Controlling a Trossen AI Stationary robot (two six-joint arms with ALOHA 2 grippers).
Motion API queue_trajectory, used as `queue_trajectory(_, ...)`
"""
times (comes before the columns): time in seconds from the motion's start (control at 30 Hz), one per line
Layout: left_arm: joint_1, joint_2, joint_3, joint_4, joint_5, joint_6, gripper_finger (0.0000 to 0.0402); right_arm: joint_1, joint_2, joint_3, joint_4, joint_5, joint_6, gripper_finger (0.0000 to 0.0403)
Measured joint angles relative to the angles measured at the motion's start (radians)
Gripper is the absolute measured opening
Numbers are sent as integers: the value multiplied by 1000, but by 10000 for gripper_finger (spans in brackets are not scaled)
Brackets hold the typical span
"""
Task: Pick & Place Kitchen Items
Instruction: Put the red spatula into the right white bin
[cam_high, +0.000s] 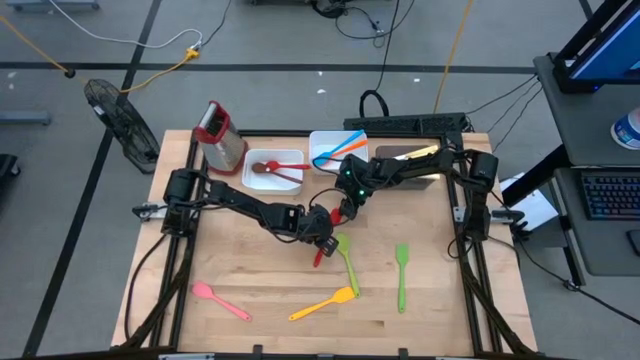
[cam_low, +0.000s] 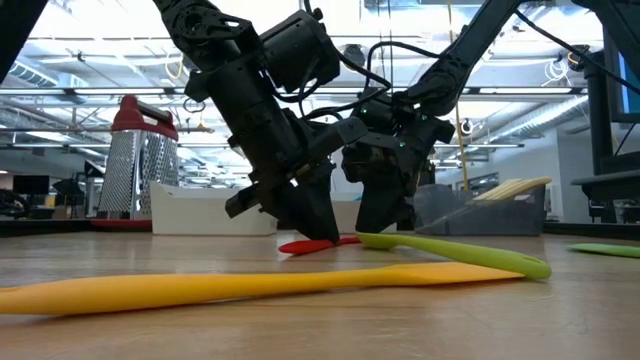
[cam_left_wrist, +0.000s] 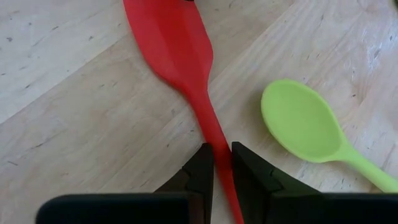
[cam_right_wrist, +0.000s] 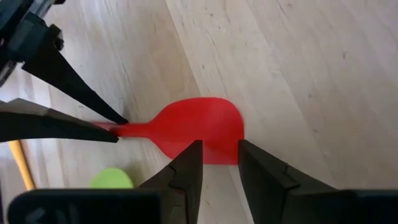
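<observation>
Red spatula (cam_left_wrist: 180, 62) lying flat around the middle of the table (cam_high: 250, 280), handle clamped in the left pincer (cam_left_wrist: 222, 163), fingers pressed tight on both sides of the thin stem. Right pincer (cam_right_wrist: 219, 163) right over the blade end, fingers parted and straddling the blade edge, not squeezing anything as far as visible. Both arms meeting over the same utensil.

Green spoon (cam_left_wrist: 305, 127) just beside the red handle, bowl up. Yellow spatula (cam_high: 322, 304) near the front edge, pink spatula (cam_high: 220, 300) toward the front left corner, green spatula (cam_high: 401, 275) off to the right side.

Back edge: white tray (cam_high: 245, 180) holding a brown spoon (cam_high: 262, 167) and a red utensil (cam_high: 290, 172), second white tray (cam_high: 318, 140) with blue (cam_high: 330, 153) and orange (cam_high: 350, 145) ones. Grater (cam_high: 218, 135) at the back left corner.
</observation>
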Motion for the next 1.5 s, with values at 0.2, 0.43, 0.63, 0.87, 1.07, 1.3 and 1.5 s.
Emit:
queue_trajectory(0.2,0,0,0,2,-10,4,51,2,1,0,0,22,-23,50)
queue_trajectory(0.43,0,1,-2,24,-27,-4,51,29,-1,1,-52,150,-58,5)
queue_trajectory(0.63,0,3,-4,42,-43,-6,51,56,-2,0,-60,181,-60,2)
queue_trajectory(0.87,-9,-20,-7,43,-41,28,53,50,-8,0,-97,175,-63,1)
queue_trajectory(1.07,-12,-55,-7,28,-57,83,80,48,-36,0,-108,174,-68,0)
queue_trajectory(1.3,-9,-54,-7,25,-70,85,105,50,-68,-3,-128,152,-61,0)
queue_trajectory(1.5,-9,-54,-6,26,-58,85,108,52,-69,-3,-130,107,-53,0)
